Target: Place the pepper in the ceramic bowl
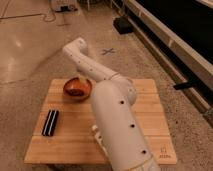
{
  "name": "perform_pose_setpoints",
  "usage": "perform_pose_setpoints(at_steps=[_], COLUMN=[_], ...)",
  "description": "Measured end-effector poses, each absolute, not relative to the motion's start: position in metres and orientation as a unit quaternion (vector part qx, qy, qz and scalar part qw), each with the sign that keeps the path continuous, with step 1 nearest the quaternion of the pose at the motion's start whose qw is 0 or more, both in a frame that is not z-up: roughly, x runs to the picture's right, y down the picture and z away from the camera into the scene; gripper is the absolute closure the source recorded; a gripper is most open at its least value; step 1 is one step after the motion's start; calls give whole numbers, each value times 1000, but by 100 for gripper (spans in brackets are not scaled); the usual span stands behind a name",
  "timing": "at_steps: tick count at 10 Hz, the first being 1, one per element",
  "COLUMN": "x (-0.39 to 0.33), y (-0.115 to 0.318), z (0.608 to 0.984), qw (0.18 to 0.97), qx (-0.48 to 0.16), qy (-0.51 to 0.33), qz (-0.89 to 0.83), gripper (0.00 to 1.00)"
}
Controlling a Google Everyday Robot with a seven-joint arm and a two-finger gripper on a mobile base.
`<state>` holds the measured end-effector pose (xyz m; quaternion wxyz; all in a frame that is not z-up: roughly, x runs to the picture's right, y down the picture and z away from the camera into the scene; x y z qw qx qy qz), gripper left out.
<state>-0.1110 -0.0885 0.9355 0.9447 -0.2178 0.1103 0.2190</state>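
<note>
Item: my arm (117,117), white, jointed, sweeping from lower right up over the table and bending back near the floor beyond. My gripper sits somewhere past the elbow, just above the bowl's rim; it points down, but I cannot tell whether it stands open or closed.

Item: wooden table (67,140), pale planks, low, square.

Item: ceramic bowl (77,87), orange-red inside, dark rim, on the table's far left part, just beside my forearm. Pepper: I cannot make it out; the bowl's inside is too blurred to tell.

Item: flat black object (50,122), oblong, on the table's left side, well apart from the bowl.

Item: white bottle (97,136), only partly showing at my arm's left edge.

Item: polished speckled floor (30,45), with a cross mark (107,51); dark wall rail (170,40) along the right; dark box (122,25) at its foot.
</note>
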Motion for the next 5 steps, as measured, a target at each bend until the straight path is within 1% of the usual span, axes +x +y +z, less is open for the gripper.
perform_pose_setpoints(at_steps=[2,3,5], x=[-113,-111,-109], y=[-87,-84,-80], z=[935,940,946], qw=[946,947,948], qx=[-219,-220,-219], qy=[109,112,118], qz=[213,204,198], gripper=[40,37,22])
